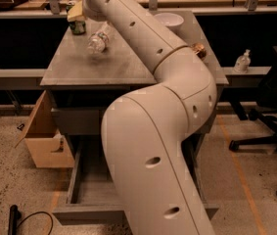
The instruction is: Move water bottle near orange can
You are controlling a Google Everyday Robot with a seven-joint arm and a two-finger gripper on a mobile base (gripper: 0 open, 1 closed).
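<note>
The water bottle lies on its side on the grey table, at the far left, cap toward the back. The orange can peeks out from behind my arm at the table's right side, far from the bottle. My gripper is at the far left end of the arm, above the table's back left corner, just over a dark green can and a little left of and behind the bottle. It holds nothing that I can see. My white arm hides much of the table's middle and right.
A white bowl stands at the table's back. An open drawer juts out low in front. A cardboard box is on the floor at left. A hand-pump bottle and an office chair are at right.
</note>
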